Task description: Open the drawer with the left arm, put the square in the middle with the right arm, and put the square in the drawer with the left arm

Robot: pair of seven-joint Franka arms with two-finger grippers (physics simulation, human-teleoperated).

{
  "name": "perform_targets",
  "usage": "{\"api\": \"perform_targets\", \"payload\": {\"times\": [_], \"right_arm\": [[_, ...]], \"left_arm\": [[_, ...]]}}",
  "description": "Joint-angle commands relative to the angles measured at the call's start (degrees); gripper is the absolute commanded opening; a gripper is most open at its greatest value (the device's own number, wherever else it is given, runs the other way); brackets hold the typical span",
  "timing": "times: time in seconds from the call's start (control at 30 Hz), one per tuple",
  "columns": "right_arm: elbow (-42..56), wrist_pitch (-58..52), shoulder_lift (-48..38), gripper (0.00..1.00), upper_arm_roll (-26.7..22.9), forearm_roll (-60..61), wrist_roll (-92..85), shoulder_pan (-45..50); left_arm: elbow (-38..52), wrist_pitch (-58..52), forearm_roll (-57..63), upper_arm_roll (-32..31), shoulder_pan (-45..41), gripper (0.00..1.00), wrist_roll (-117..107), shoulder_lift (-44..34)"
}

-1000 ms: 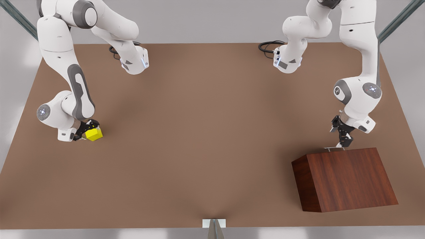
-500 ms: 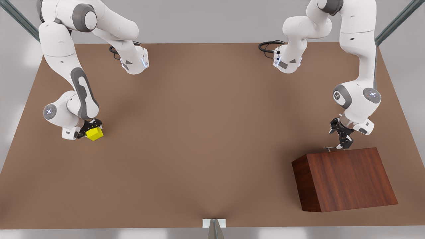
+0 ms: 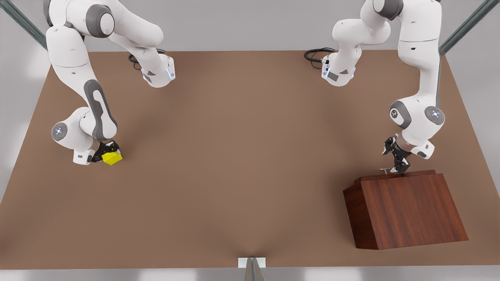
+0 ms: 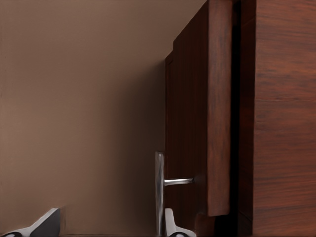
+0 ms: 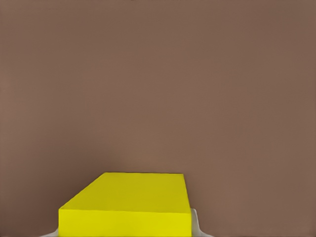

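Observation:
The square (image 3: pixel 112 158) is a small yellow cube low over the table at the front view's left, and my right gripper (image 3: pixel 106 154) is shut on it. The right wrist view shows the square (image 5: pixel 128 202) held between two pale fingertips (image 5: pixel 195 223). At the front view's right, my left gripper (image 3: pixel 397 170) is at the silver handle (image 3: pixel 386 170) of the drawer (image 3: pixel 414 174), which sticks out a little from the wooden cabinet (image 3: pixel 410 210). Seen from the left wrist, the handle (image 4: pixel 159 187) lies just inside one finger (image 4: pixel 170 224), the other finger (image 4: pixel 44 224) stands well apart. The middle (image 3: pixel 242 156) is bare brown tabletop.
Both arm bases (image 3: pixel 158 72) (image 3: pixel 338 72) stand at the far edge of the table. A small white and grey bracket (image 3: pixel 252 263) sits at the near edge. The cabinet (image 4: pixel 281 123) takes up the near corner at the front view's right.
The drawer has slid a short way out of the cabinet as my left gripper drew back with the handle. My right gripper and the square shifted only slightly.

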Motion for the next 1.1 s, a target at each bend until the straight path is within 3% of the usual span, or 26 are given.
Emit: {"api": "perform_targets", "payload": {"times": [0.0, 0.17, 0.4, 0.57, 0.63, 0.7, 0.87, 0.97, 1.07], "right_arm": [[0.0, 0.0, -0.2, 0.58, 0.0, -0.1, 0.2, 0.1], [0.5, -2.2, -4.2, 0.58, 1.2, -0.6, 8.3, 5.0], [6.2, -4.5, -3.9, 0.59, 19.6, -0.7, 28.1, 5.8], [17.7, -4.5, 3.3, 0.59, 19.5, -0.4, 35.0, 19.5], [26.7, -4.6, 9.2, 0.60, 14.6, -0.6, 38.8, 29.5], [33.7, -4.8, 13.8, 0.60, 14.2, -0.6, 39.4, 34.8], [39.0, -4.9, 17.1, 0.62, 13.8, -1.9, 54.0, 48.0], [44.4, -6.6, 20.5, 0.62, 12.9, -12.8, 66.4, 54.7], [47.5, -6.5, 24.0, 0.62, 13.0, -12.8, 69.2, 58.5]], "left_arm": [[-0.4, 0.1, -0.1, 0.0, 0.0, 1.00, 0.0, -0.1], [-2.9, -0.3, -0.2, 0.7, -0.1, 1.00, 0.0, -2.8], [-6.2, -0.2, -0.2, 1.5, -0.1, 1.00, 0.1, -5.4], [-8.0, -0.3, -0.2, 2.0, -0.2, 1.00, 0.0, -7.1], [-9.0, -0.3, -0.2, 2.0, -0.2, 1.00, 0.0, -8.1], [-9.6, -0.3, -0.2, 2.0, -0.2, 1.00, 0.0, -8.2], [-12.7, -0.4, -0.1, 2.0, -0.2, 1.00, 0.1, -11.2], [-14.7, -0.4, -0.1, 2.1, -0.2, 1.00, 0.1, -13.2], [-16.7, -0.4, -0.1, 2.8, -0.4, 1.00, 0.1, -14.9]]}}
